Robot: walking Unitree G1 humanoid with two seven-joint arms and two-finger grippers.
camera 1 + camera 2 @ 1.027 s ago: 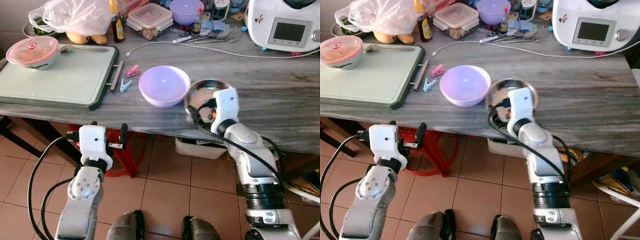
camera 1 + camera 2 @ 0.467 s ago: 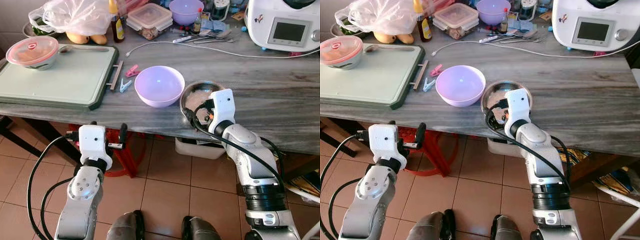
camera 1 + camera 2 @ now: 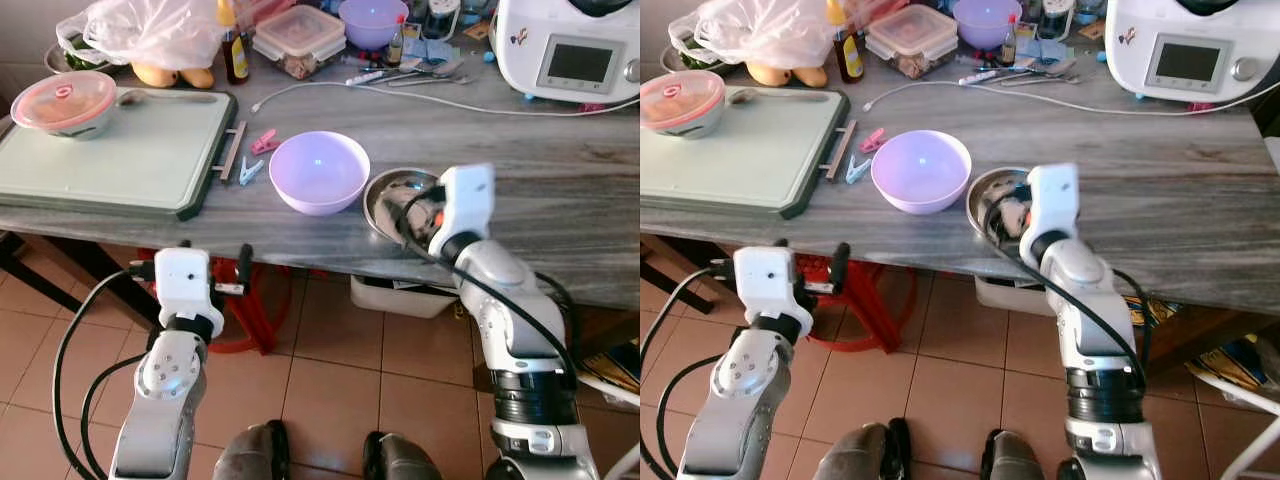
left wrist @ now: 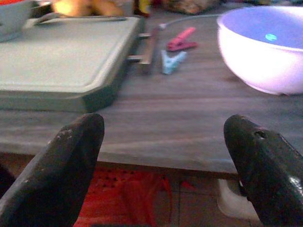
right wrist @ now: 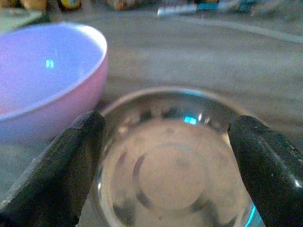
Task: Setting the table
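A lilac bowl (image 3: 320, 172) stands on the grey table (image 3: 560, 210) near its front edge. Just to its right sits a steel bowl (image 3: 392, 192), almost touching it. My right gripper (image 3: 412, 212) hovers over the steel bowl, open, and in the right wrist view its fingers (image 5: 71, 161) straddle the steel bowl (image 5: 170, 175) with the lilac bowl (image 5: 47, 85) beside it. My left gripper (image 3: 190, 262) hangs open just in front of the table's front edge. It faces the table edge (image 4: 165, 151) and holds nothing.
A green board (image 3: 120, 150) with a red-lidded bowl (image 3: 65, 100) lies at the left. Two clothes pegs (image 3: 258, 150) lie just left of the lilac bowl, and a white cable (image 3: 420, 100) lies behind the bowls. A white kitchen machine (image 3: 565, 50), food boxes and a plastic bag (image 3: 150, 30) crowd the back.
My right wrist has shifted only slightly, and its fingers still reach over the steel bowl. The lilac bowl has slid slightly left. The left arm has not moved.
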